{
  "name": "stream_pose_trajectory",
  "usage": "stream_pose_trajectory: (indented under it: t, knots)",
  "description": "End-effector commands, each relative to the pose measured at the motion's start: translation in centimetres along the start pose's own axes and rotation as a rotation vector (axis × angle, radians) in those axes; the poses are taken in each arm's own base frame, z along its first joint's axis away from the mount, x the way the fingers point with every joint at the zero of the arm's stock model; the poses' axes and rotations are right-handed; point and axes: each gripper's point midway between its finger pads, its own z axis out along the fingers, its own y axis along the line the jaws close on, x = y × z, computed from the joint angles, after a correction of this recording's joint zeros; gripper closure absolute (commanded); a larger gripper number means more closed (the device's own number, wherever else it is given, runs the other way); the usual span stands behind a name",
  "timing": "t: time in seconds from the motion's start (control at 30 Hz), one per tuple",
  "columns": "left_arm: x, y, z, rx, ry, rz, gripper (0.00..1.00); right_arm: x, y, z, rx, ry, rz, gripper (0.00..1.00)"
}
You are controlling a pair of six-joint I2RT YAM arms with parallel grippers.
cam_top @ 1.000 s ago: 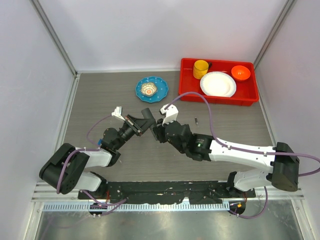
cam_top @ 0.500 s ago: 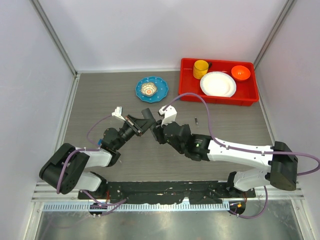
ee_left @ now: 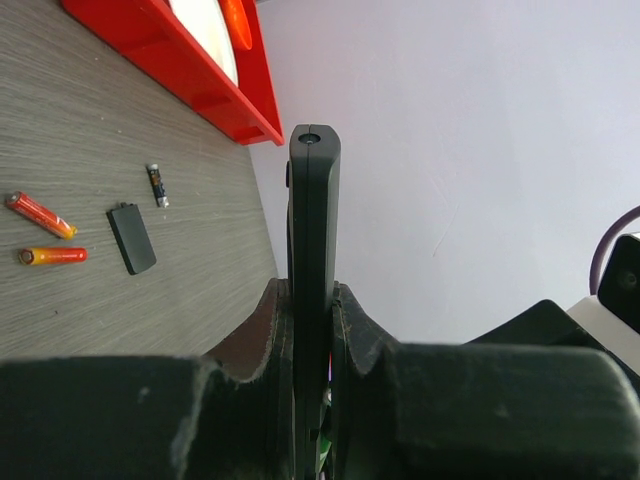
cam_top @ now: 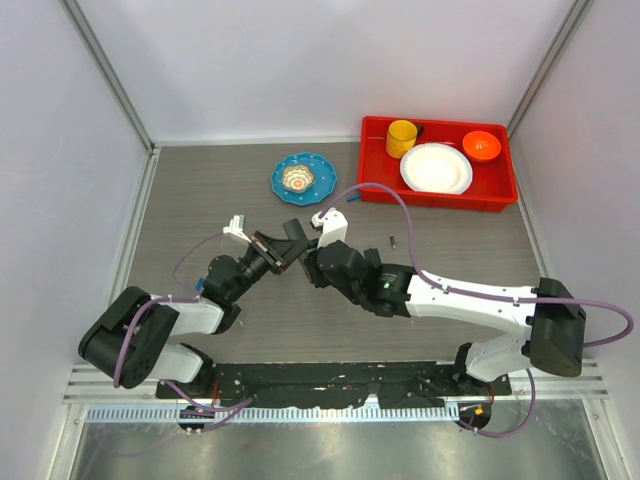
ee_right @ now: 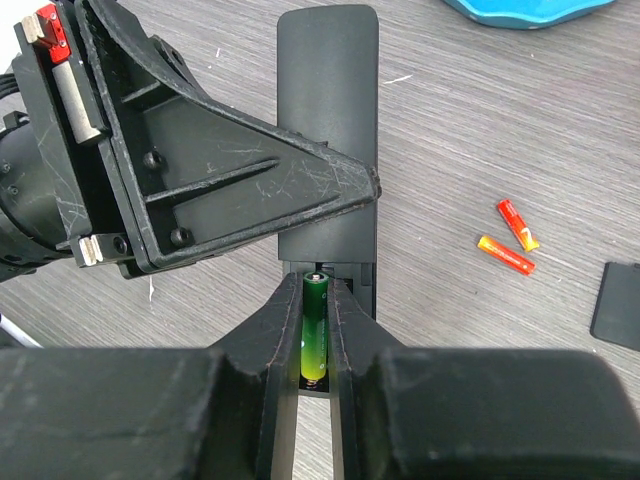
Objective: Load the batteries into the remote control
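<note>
At the middle of the counter, a little toward its far edge:

- Right fingers (ee_right: 270,335): closed to a narrow gap on a green battery (ee_right: 315,330), gripped across its barrel. It lies lengthwise over the open bay at the near end of the remote control (ee_right: 328,120). Whether it is seated cannot be told.
- Left fingers (ee_left: 262,330): closed on the remote control, clamped across its thin dimension near one end. The rest of the bar stands out beyond the fingers, clear of the counter.
- Remote control, handling (judged): light, rigid plastic with smooth faces. It is likely to swing in the grip if pushed hard at the free end, so hold it close to the bay being loaded.
- Batteries, handling (judged): light, stiff and round, and prone to roll or pivot. Take each at mid-barrel, square to its length.
- Batteries (ee_left: 40,215), loose: two orange-red ones lie just beside each other on the counter, near the middle, under the right arm.
- Small dark cell (ee_left: 155,185): near them, on the side toward the tray.
- Flat black cover (ee_left: 132,238): just beside the loose pair.
- Red tray (ee_left: 170,60): far right corner.
- Blue plate (ee_right: 530,8): toward the far edge.
</note>
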Motion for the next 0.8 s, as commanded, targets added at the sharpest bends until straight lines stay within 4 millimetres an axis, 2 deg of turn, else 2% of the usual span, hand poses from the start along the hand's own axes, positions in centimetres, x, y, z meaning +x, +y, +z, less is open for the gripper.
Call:
stream_pose_trajectory:
  t: [0.0, 0.47, 0.77]
  knots:
    - [-2.4, -8.8, -1.0, 0.332, -0.119, 0.069, 1.00, 1.0, 1.8, 0.0, -0.059, 0.067, 0.034, 0.99]
    - [-3.7, -9.8, -1.1, 0.351, -0.183, 0.076, 1.00, 2.8, 2.4, -0.1, -0.088, 0.130, 0.063, 0.99]
    - [-3.8, -10.6, -1.0, 0.373, -0.186, 0.081, 1.00, 3.5, 2.3, -0.1, -0.076, 0.160, 0.054, 0.94]
